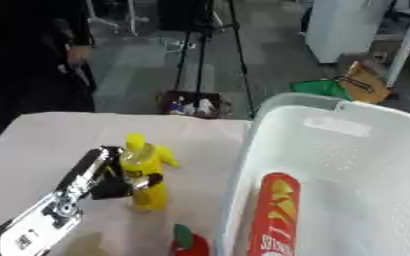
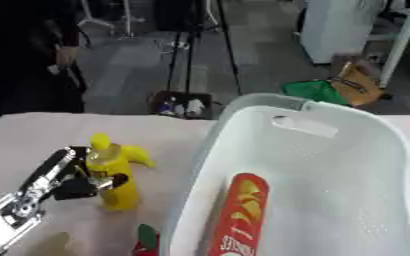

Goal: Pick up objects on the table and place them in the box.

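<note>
One item boxed, yellow bottle in hand, red thing waiting

Left eye view: the left hand (image 1: 125,182) has its fingers curled round the yellow bottle (image 1: 147,170), upright on the table (image 1: 33,145) beside the white box (image 1: 348,165). Right eye view: a red tube (image 2: 239,215) already lies inside; a red object with a green leaf (image 2: 145,242) remains at the near edge; right hand unseen

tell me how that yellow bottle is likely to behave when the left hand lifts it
The yellow bottle stands tall and narrow on the table, so it would probably tip if nudged high. It looks like smooth, glossy plastic, so it may slip a little in the left hand, whose fingers curl round its middle. It is probably fairly rigid; its weight cannot be judged.
</note>
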Controlling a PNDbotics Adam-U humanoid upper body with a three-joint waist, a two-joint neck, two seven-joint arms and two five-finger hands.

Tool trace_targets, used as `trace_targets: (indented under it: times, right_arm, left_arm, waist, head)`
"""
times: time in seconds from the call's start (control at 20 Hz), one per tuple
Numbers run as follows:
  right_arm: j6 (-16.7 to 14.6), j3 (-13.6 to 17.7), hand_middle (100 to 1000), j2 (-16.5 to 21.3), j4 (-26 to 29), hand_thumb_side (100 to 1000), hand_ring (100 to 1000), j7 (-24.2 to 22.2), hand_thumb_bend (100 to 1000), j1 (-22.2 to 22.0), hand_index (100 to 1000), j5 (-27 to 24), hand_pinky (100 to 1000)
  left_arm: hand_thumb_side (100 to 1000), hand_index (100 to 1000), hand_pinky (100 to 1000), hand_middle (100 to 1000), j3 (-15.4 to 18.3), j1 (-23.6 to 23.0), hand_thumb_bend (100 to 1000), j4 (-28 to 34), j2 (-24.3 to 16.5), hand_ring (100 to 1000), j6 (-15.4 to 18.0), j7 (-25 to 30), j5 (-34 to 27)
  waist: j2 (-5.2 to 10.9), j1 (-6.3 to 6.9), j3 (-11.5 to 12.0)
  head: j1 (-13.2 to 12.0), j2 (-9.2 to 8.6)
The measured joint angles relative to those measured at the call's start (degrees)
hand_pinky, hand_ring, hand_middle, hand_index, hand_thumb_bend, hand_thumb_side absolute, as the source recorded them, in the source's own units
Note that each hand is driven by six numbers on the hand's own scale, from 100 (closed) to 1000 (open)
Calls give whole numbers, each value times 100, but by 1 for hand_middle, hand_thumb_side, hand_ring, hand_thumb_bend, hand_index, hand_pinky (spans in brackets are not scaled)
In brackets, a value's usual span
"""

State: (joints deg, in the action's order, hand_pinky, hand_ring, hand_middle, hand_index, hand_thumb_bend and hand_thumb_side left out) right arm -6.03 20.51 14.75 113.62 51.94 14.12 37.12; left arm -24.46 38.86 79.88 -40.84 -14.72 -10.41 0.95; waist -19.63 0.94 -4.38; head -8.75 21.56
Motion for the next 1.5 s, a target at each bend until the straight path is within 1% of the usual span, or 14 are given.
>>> trace_targets:
  times: [0.1,0.5,0.75,1.0,1.15,1.5]
  right_arm:
    - [0,12,528,0,0,708,538,0,100,0,659,-2,738]
    - [0,35,529,0,0,709,539,0,100,-2,659,-21,739]
    - [0,50,529,2,0,710,539,0,100,-12,659,-23,739]
    - [1,62,529,4,0,710,539,0,100,-48,659,-24,739]
    - [1,63,529,7,0,711,539,0,100,-52,659,-24,739]
    - [4,64,529,20,0,712,540,-1,100,-84,659,-24,739]
  left_arm:
    - [530,530,393,388,2,0,660,42,-1,479,2,-22,60]
    - [550,531,391,389,104,2,653,282,-105,478,-85,-107,171]
    - [557,530,393,388,146,89,652,515,-251,479,-218,-104,187]
    - [566,529,397,387,167,207,650,752,-407,482,-356,-79,202]
    - [572,529,398,387,178,335,654,866,-484,482,-419,-58,214]
    - [587,528,402,387,212,794,656,1147,-560,485,-566,-11,275]
  waist:
    - [0,1,2]
    - [21,8,27]
    - [78,35,57]
    - [102,48,75]
    - [138,69,78]
    - [205,108,91]
  head:
    - [2,0]
    - [25,0]
    - [44,3]
    - [49,9]
    - [49,18]
    - [44,110]
